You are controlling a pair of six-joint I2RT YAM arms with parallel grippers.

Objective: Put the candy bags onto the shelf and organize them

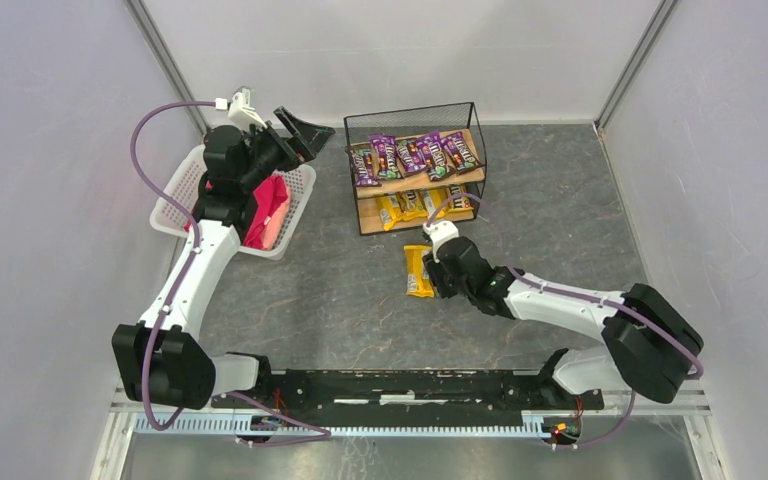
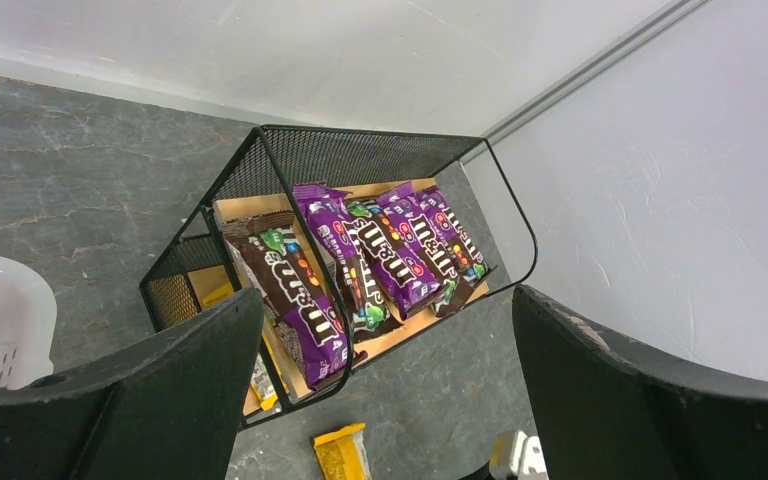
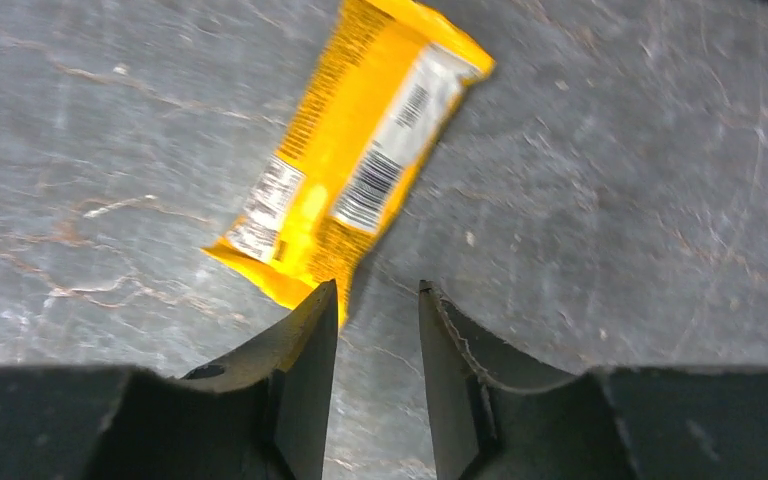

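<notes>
Top external view: the shelf (image 1: 415, 165) stands on the desk (image 1: 560, 200) near the back wall. A row of purple bags (image 1: 415, 155) lies overlapping across its upper board, and several yellow bags (image 1: 422, 205) lie on the lower board. One loose yellow bag (image 1: 418, 270) lies flat on the desk in front of the shelf, apart from it.

The right gripper (image 3: 378, 300) is low over the desk at the near end of this loose yellow bag. Its fingers are parted by only a narrow gap, with nothing between them. In the right wrist view the tip of one finger overlaps the bag's near corner; whether it touches the bag cannot be told.

The left gripper (image 2: 385, 300) hangs above the desk to the left of the shelf, spread wide and holding nothing, and its camera looks down at the purple bags. Below the left arm sits a white basket (image 1: 175, 200) with a pink bundle (image 1: 268, 210) inside it.
</notes>
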